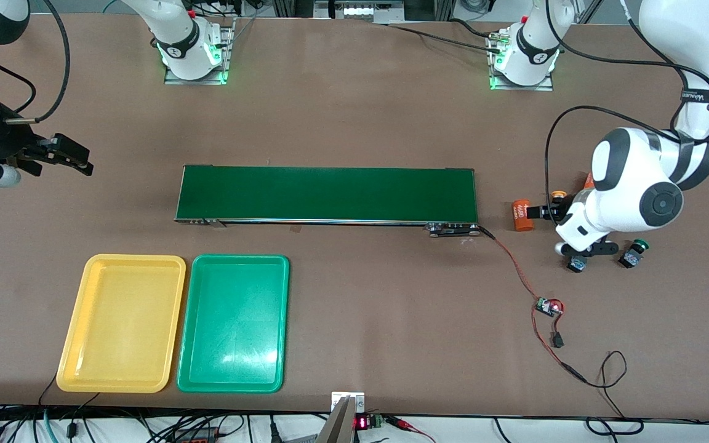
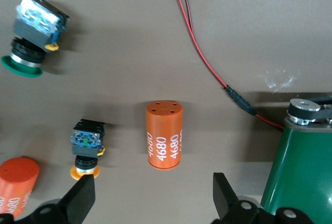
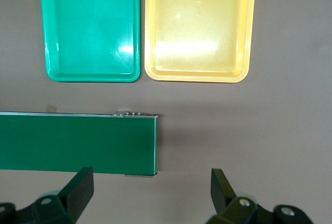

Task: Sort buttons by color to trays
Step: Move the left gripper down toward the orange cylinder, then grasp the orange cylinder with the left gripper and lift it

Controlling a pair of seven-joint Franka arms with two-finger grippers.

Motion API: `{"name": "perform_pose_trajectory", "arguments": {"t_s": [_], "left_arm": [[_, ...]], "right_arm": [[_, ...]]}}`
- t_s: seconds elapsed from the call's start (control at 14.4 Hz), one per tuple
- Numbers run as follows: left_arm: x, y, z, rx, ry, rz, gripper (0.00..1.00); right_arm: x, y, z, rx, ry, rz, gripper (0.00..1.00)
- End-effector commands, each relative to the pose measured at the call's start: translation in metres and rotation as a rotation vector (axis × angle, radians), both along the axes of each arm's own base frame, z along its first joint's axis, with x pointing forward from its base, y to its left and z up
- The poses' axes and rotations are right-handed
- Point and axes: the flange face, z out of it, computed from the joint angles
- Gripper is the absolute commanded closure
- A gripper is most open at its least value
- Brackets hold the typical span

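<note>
My left gripper (image 1: pixel 545 213) (image 2: pixel 154 198) hangs open over the table by the left arm's end of the conveyor, nothing between its fingers. Under it lie an orange-yellow-capped button (image 2: pixel 87 146) (image 1: pixel 557 195) and a green-capped button (image 2: pixel 32 37). Another green-capped button (image 1: pixel 634 253) lies nearer the front camera, beside a dark button body (image 1: pixel 576 263) whose cap my arm hides. The yellow tray (image 1: pixel 122 323) (image 3: pixel 199 27) and the green tray (image 1: pixel 233 323) (image 3: pixel 91 27) sit side by side, both bare. My right gripper (image 1: pixel 74 154) (image 3: pixel 150 193) waits open above the conveyor's other end.
A long dark-green conveyor belt (image 1: pixel 327 194) (image 3: pixel 78 141) (image 2: pixel 301 172) crosses the table's middle. An orange cylinder (image 1: pixel 522 214) (image 2: pixel 165 136) lies between it and the buttons, a second cylinder (image 2: pixel 15 182) beside them. Red wires (image 1: pixel 514 264) run to a small board (image 1: pixel 548 306).
</note>
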Motion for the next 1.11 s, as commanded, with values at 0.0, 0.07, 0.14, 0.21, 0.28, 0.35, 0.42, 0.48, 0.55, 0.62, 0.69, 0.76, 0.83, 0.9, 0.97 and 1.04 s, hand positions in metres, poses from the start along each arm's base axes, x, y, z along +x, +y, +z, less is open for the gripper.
{"name": "perform_pose_trajectory", "arguments": {"t_s": [0.0,0.07,0.14,0.21,0.28,0.35,0.42,0.48,0.55,0.62,0.69,0.76,0.83,0.9,0.97,1.04], "left_arm": [[-0.033,-0.018,0.000,0.008,-0.034,-0.037,0.00],[-0.043,-0.026,-0.005,0.008,-0.051,-0.049,0.00],[-0.052,-0.026,-0.014,0.008,-0.067,-0.049,0.00],[-0.056,-0.024,-0.024,0.007,-0.083,-0.044,0.00],[-0.056,-0.021,-0.033,0.004,-0.101,-0.039,0.00],[-0.055,-0.020,-0.040,0.001,-0.103,-0.036,0.00],[-0.052,-0.017,-0.046,-0.002,-0.109,-0.028,0.00],[-0.049,-0.018,-0.054,-0.007,-0.114,-0.029,0.00],[-0.048,-0.017,-0.059,-0.010,-0.125,-0.030,0.00],[-0.047,-0.016,-0.065,-0.012,-0.130,-0.032,0.00],[-0.047,-0.012,-0.072,-0.014,-0.124,-0.031,0.00],[-0.043,-0.012,-0.074,-0.017,-0.124,-0.030,0.00],[-0.038,-0.011,-0.081,-0.020,-0.117,-0.026,0.00],[-0.035,-0.009,-0.089,-0.023,-0.109,-0.021,0.00],[-0.030,-0.009,-0.094,-0.027,-0.106,-0.020,0.00],[-0.031,-0.009,-0.099,-0.028,-0.098,-0.019,0.00]], "right_arm": [[0.001,0.003,0.003,-0.004,-0.011,-0.003,0.00],[0.001,0.004,0.003,-0.004,-0.011,-0.001,0.00],[0.001,0.004,0.003,-0.002,-0.011,-0.003,0.00],[0.001,0.003,0.004,-0.004,-0.008,-0.002,0.00],[0.000,0.002,0.004,-0.004,-0.006,-0.004,0.00],[0.000,0.000,0.003,-0.004,-0.005,-0.007,0.00],[0.000,-0.003,0.003,-0.003,-0.003,-0.006,0.00],[0.000,-0.004,0.003,-0.001,-0.003,-0.006,0.00],[0.001,-0.004,0.003,-0.003,-0.005,-0.003,0.00],[0.001,-0.004,0.003,-0.003,-0.005,-0.003,0.00],[0.001,-0.004,0.003,-0.003,-0.005,-0.003,0.00],[0.001,-0.004,0.003,-0.001,-0.008,-0.003,0.00],[0.001,-0.004,0.003,0.000,-0.005,-0.004,0.00],[0.000,-0.006,0.003,0.002,-0.002,-0.006,0.00],[0.000,-0.007,0.003,0.002,-0.002,-0.008,0.00],[0.001,-0.007,0.003,0.002,-0.003,-0.006,0.00]]}}
